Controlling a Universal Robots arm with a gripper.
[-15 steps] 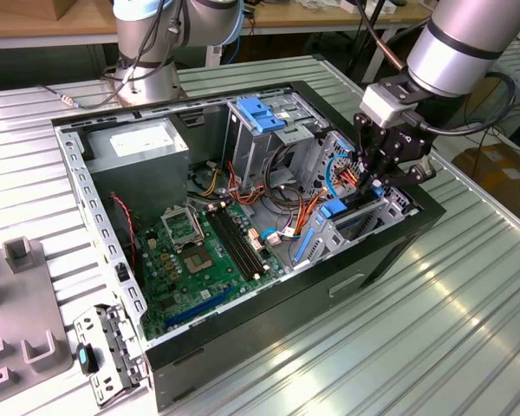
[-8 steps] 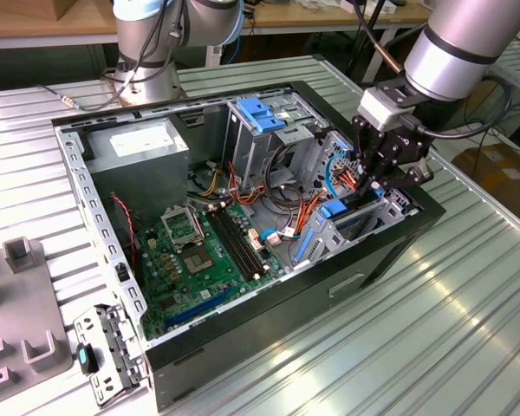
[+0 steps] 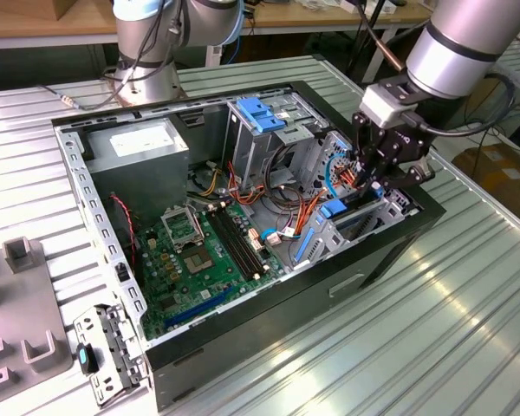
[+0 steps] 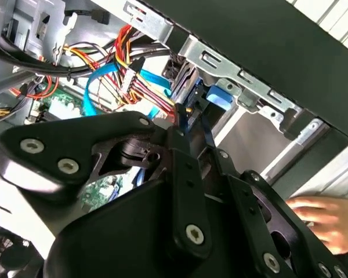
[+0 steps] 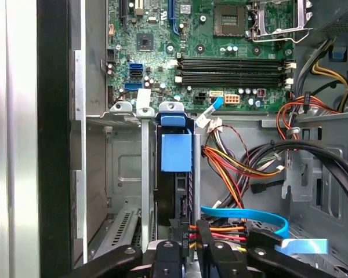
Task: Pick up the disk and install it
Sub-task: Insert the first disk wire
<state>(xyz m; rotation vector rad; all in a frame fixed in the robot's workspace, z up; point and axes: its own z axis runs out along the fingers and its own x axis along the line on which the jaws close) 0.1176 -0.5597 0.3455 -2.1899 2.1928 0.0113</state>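
The disk (image 5: 177, 150) stands on edge in a metal drive bay at the case's front corner, its blue plastic carrier facing up. It shows as a blue patch (image 3: 334, 209) in the exterior view and as a blue tab (image 4: 217, 97) in the second wrist view. My gripper (image 3: 370, 178) hangs directly over that bay, reaching down into the case. In both wrist views the gripper (image 5: 188, 246) straddles the disk's near edge, and its black fingers (image 4: 182, 124) are drawn close together near the blue frame. The disk's lower part is hidden inside the bay.
Bundles of red, yellow and blue cables (image 5: 238, 168) crowd the space beside the bay. The motherboard (image 3: 208, 251), a grey power-supply box (image 3: 139, 143) and a tall cage with a blue cap (image 3: 260, 117) fill the open case. A person's hand (image 4: 325, 223) rests outside the case wall.
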